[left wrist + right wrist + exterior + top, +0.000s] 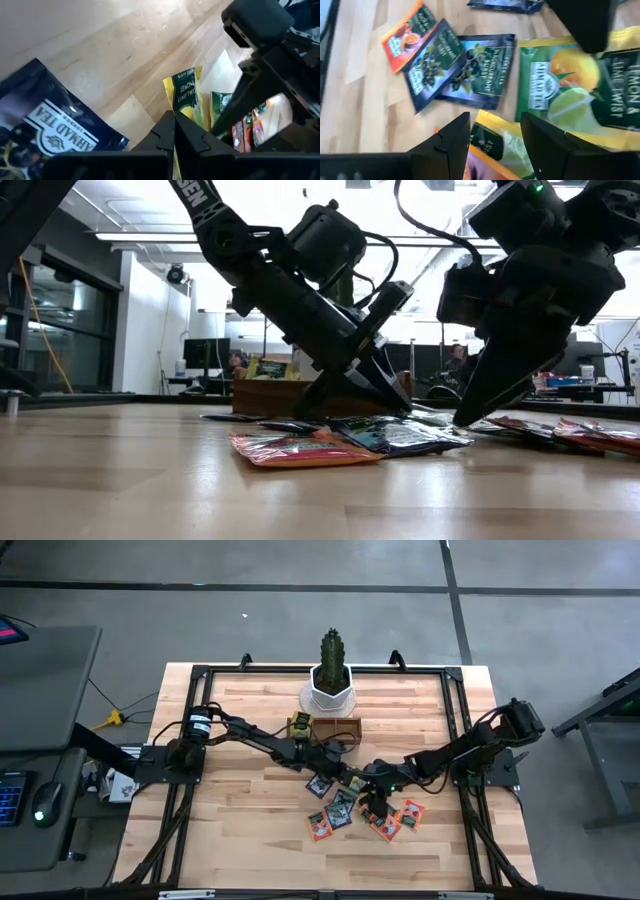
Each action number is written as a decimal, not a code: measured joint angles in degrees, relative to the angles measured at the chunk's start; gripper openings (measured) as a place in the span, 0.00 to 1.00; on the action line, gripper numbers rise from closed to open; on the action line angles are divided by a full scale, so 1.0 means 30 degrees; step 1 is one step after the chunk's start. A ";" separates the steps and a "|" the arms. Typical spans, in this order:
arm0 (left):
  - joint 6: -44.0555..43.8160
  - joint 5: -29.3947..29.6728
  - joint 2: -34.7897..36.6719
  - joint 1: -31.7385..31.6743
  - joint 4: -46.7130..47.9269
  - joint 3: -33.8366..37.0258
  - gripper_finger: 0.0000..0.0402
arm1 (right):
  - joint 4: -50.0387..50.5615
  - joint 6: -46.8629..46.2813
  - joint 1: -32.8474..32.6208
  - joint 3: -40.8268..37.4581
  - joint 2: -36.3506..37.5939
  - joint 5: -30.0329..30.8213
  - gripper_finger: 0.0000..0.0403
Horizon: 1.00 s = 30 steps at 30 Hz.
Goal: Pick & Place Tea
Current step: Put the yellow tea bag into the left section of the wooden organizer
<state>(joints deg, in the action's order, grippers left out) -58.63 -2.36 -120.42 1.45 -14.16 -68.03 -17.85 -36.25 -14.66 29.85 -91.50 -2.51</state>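
Several flat tea sachets (pixel 345 812), orange-red, dark blue-black and yellow-green, lie scattered on the wooden table in front of the brown tray (pixel 340 721). One yellow sachet (pixel 298 725) stands in the tray's left end. My left gripper (pixel 174 125) slants down at the far side of the pile, shut on a yellow lemon-lime sachet (pixel 185 92). My right gripper (pixel 492 130) points down over the pile, open, with its fingers on either side of a yellow-green sachet (pixel 502 145). In the low view its tips (pixel 468 418) are just above the sachets. My left gripper pinches the yellow lemon-lime sachet by its near edge (pixel 181 112) between its two shut fingers, slanting down from the table's left. The sachet sticks out beyond the fingertips. The fingers hide whether its far end lies on the other sachets.
A cactus in a white pot (pixel 330 685) stands right behind the tray. A black frame (pixel 455 700) runs around the work area. My two grippers are close together over the pile (pixel 400 435). Bare wood lies toward the near edge (pixel 250 840).
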 joint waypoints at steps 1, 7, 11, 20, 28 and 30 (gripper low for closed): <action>0.0168 0.0069 0.0000 0.0000 -0.0001 0.0000 0.00 | -0.0014 0.0000 0.0000 0.0001 0.0038 -0.0131 0.43; 0.1371 0.0778 -0.0022 -0.0007 -0.0247 0.0034 0.00 | 0.0631 -0.0156 0.0000 0.0022 0.1277 -0.0371 0.43; 0.2023 0.1150 0.0223 -0.0022 -0.0375 0.0104 0.00 | 0.1766 -0.0283 0.0007 0.0029 0.2798 -0.0306 0.43; 0.5025 0.2117 0.1543 -0.0284 -0.0687 -0.0017 0.00 | 0.5834 -0.0627 0.0000 0.0029 0.6171 0.0629 0.43; 0.8522 0.3694 0.4018 -0.0371 0.1248 0.0226 0.00 | 0.7258 -0.0509 0.0000 0.0015 0.6920 0.1314 0.43; 0.9326 0.4370 0.4401 -0.0434 0.0875 -0.0008 0.00 | 0.7260 -0.0426 -0.0006 0.0015 0.6920 0.1555 0.43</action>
<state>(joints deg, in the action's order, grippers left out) -30.65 10.75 -107.22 0.15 -11.53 -68.05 3.93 -37.53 -14.67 29.89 -70.74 2.16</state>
